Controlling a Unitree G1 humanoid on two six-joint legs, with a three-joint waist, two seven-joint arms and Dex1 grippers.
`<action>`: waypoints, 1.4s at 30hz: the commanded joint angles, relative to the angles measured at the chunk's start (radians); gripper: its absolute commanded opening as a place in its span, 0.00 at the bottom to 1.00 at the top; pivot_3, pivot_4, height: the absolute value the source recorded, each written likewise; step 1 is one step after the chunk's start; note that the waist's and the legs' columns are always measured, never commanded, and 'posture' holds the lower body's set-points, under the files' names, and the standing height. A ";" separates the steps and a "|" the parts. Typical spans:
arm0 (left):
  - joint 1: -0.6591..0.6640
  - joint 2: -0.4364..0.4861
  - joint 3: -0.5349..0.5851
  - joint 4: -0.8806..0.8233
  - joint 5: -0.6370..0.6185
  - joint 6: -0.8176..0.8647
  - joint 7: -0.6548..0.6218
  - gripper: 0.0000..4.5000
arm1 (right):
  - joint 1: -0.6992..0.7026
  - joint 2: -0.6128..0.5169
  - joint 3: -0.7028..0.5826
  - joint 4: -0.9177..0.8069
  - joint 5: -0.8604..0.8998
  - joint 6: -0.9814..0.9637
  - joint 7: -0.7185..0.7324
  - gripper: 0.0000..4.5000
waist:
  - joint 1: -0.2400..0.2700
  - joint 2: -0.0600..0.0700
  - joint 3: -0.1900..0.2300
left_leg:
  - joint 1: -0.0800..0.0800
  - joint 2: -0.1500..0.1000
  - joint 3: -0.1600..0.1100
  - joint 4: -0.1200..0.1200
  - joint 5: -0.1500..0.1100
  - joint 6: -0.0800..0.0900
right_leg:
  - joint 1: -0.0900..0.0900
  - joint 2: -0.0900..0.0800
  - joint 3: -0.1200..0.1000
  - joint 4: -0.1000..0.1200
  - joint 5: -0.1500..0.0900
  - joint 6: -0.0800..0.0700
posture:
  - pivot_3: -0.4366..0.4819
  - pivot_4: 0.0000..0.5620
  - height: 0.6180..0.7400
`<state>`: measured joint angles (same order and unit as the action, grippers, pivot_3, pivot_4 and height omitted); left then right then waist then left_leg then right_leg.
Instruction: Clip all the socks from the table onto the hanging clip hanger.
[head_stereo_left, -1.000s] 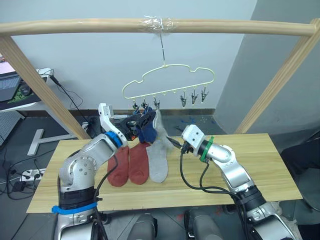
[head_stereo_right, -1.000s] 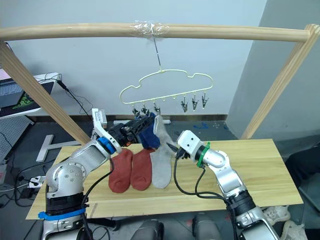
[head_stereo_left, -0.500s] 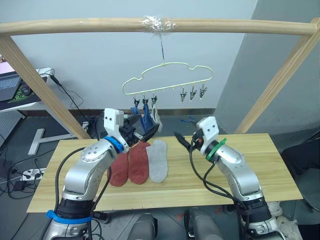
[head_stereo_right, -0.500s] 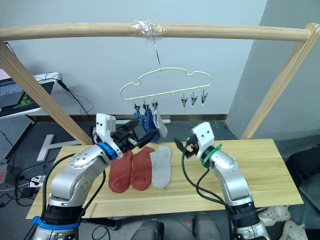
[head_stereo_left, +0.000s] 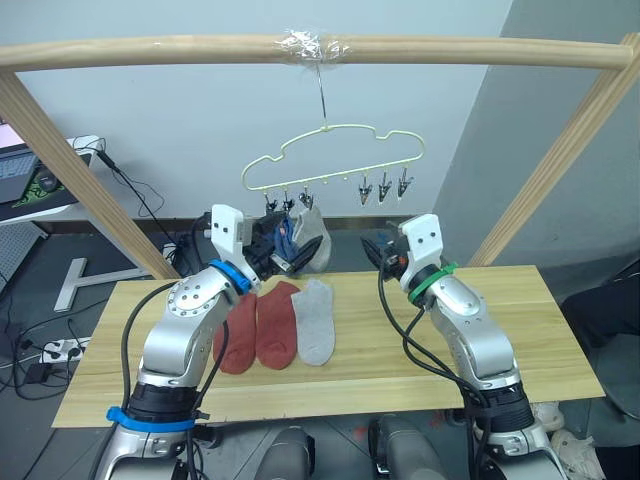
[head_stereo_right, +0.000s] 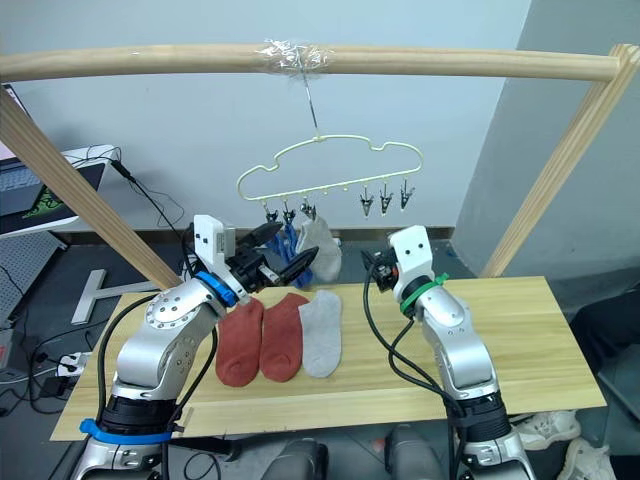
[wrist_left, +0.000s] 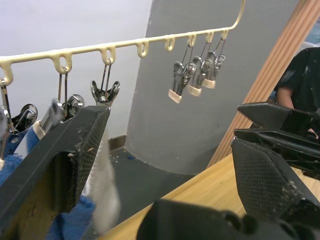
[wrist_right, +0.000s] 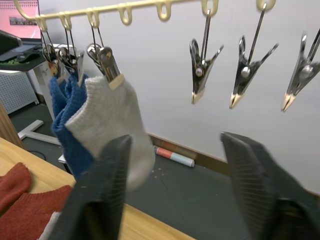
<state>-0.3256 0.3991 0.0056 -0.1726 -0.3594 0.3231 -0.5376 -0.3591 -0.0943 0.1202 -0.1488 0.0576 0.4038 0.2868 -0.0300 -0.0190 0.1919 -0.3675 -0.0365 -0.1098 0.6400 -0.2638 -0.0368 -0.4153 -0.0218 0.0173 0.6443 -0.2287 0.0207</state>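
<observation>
Readable text: none on the socks, clip hanger or counter.
Screen (wrist_right: 20, 21) beyond the counter's left end: pink display, marks too small to read.

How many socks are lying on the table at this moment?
3: two rust-red fabric socks and one light grey fabric sock lie side by side on the pale wooden table.
</observation>
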 joint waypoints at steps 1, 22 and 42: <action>-0.006 -0.002 0.010 -0.036 0.001 -0.013 -0.005 1.00 | -0.044 0.011 -0.001 -0.009 -0.011 -0.034 -0.026 0.50 | 0.000 0.000 0.000 | 0.000 0.000 0.000 0.000 0.000 0.000 | 0.000 0.000 0.000 0.000 0.000 0.000 | 0.47 0.31 1.00; -0.006 -0.015 0.005 -0.051 0.010 -0.026 -0.015 1.00 | -0.207 0.069 -0.017 0.172 -0.005 -0.052 -0.091 0.13 | 0.000 0.000 0.000 | 0.000 0.000 0.000 0.000 0.000 0.000 | -0.001 0.000 0.000 0.002 0.000 0.000 | 0.48 0.28 1.00; -0.022 -0.022 0.014 -0.046 0.013 -0.033 -0.019 1.00 | -0.313 0.104 -0.038 0.338 0.003 -0.106 -0.105 0.49 | -0.001 0.000 0.000 | -0.001 0.001 0.002 0.000 0.000 0.000 | -0.003 0.001 0.000 0.003 0.001 -0.001 | 0.49 0.28 1.00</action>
<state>-0.3298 0.3751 0.0061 -0.1854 -0.3488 0.3149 -0.5564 -0.6512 0.0044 0.0979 0.1909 0.0595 0.3272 0.1908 -0.0314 -0.0189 0.1918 -0.3687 -0.0360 -0.1082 0.6401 -0.2637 -0.0367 -0.4187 -0.0212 0.0174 0.6471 -0.2272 0.0186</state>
